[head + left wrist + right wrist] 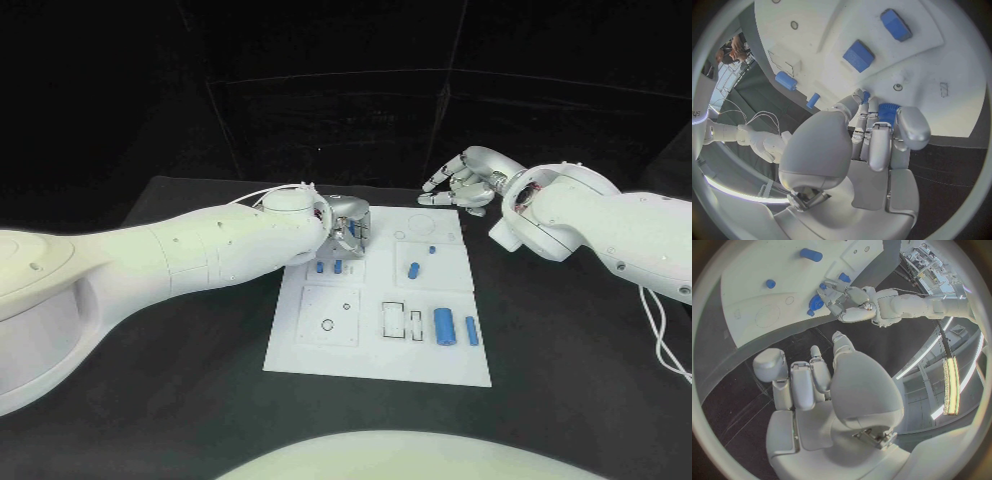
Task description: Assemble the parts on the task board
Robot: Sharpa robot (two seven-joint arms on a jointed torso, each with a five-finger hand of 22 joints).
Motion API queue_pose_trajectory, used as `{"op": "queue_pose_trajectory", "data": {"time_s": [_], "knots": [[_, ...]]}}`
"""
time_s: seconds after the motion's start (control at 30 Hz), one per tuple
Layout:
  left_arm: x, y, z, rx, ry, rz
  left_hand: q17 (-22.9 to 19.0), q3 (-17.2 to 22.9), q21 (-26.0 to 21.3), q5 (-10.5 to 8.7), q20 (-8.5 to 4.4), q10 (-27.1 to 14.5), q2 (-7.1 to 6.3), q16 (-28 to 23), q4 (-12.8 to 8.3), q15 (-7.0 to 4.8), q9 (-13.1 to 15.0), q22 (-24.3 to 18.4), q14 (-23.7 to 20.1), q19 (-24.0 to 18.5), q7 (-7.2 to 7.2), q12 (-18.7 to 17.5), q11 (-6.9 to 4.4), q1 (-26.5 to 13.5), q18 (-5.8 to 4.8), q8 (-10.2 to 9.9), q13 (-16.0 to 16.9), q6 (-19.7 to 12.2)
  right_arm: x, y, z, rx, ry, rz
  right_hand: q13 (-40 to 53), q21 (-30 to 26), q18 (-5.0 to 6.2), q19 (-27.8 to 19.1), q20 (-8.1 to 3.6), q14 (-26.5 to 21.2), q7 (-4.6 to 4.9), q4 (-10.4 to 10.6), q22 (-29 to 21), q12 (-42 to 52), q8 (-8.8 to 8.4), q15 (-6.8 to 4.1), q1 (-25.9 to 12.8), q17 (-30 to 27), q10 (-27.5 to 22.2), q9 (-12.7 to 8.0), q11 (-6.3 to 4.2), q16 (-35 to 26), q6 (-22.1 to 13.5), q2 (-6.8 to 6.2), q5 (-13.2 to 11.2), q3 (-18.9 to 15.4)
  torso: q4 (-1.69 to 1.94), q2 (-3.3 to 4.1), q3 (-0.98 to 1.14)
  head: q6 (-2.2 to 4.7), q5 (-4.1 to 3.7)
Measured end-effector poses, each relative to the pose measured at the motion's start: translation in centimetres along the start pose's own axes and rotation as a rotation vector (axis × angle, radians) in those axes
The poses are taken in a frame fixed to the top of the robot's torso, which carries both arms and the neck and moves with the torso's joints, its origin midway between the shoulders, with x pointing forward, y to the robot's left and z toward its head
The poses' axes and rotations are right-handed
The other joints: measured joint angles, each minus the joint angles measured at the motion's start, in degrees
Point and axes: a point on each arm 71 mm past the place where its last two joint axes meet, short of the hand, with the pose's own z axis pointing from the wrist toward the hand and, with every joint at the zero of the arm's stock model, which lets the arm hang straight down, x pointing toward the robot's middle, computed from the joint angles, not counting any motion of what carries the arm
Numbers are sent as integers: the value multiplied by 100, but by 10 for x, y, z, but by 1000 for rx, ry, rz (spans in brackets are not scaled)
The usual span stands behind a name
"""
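My left hand [879, 135] pinches a blue part [887, 111] over the board's [378, 350] far-left corner. My right hand [464, 183] hangs empty, fingers loosely spread, past the far edge. With so shallow a pinch, I fear the part could tilt and jam at seating.

I see my right hand [826, 390] filling the middle and lower frame, fingers curled in over the black table [748, 390] with nothing in them. In the upper left lies the white task board [761, 285], where I count several blue parts [811, 254]. My left hand [851, 302] reaches onto its edge near the upper centre, closed around a blue part [815, 302].
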Motion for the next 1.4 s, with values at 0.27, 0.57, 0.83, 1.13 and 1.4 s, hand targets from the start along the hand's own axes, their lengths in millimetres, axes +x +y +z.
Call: {"op": "queue_pose_trajectory", "data": {"time_s": [0.27, 0.57, 0.83, 1.13, 1.4], "knots": [[0, 1, 0, 0, 2, 1, -23, 468, 105, -2, -38, 382, 199, 0, -169, -64, -30, 117, 21, 38, -16, -140, -55, 200, 1, -17, -78, 284, 0, 0, 0, -1, 0, 0, 0, 0, 0, 0, 0, 0, 0, 0, 0, 0, 0, 0, 30, 0, 0, 0, 0, 0, 0, 30, 23, 0, 0, 0, 0, 2, 5], [1, 2, -2, 10, -18, -3, -6, 841, 172, -25, -57, 610, 199, 29, -373, -64, -44, 209, 21, 58, 6, -318, -62, 238, -61, -44, -124, 420, 0, 0, 0, -2, 0, -1, 0, 0, 0, 0, 0, 0, 0, 0, 1, 0, 0, 0, 30, 0, 0, 0, 0, 0, 0, 30, 23, 0, 2, 0, -4, 8, -3], [1, 5, -10, 27, -48, -17, -6, 960, 172, -41, -57, 669, 120, 29, -424, -64, -60, 234, 21, 58, 1, -435, -61, 173, -58, -88, -141, 446, 0, 0, 0, -1, -1, -1, 0, 0, 0, 0, 0, 0, 0, 1, 1, 0, 0, 0, 30, 0, 0, 0, 0, 0, 0, 30, 23, -1, 10, -3, -4, 18, -15], [-13, 12, -27, 38, -105, -69, -13, 992, 172, -41, -57, 670, 60, 29, -425, -64, -77, 248, 21, 58, 2, -488, -61, 113, -56, -116, -149, 447, -2, -2, -2, 1, -3, -2, 0, 0, 0, 0, 0, 0, 0, 17, -2, 0, 0, 0, 30, 0, 0, 0, 0, 0, 0, 30, 22, -17, 15, -9, -3, 47, -10], [-15, 28, -43, 18, -114, -89, -19, 992, 203, -41, -57, 670, 60, 29, -425, -63, -78, 264, 21, 57, 2, -508, -61, 113, -55, -116, -153, 447, -3, -3, -2, 3, -4, -2, 0, 0, 0, 0, 0, 0, 0, 17, -4, 0, 0, 0, 30, 0, 0, 0, 0, 0, 0, 30, 22, -17, 12, -3, -5, 42, -15]]}}
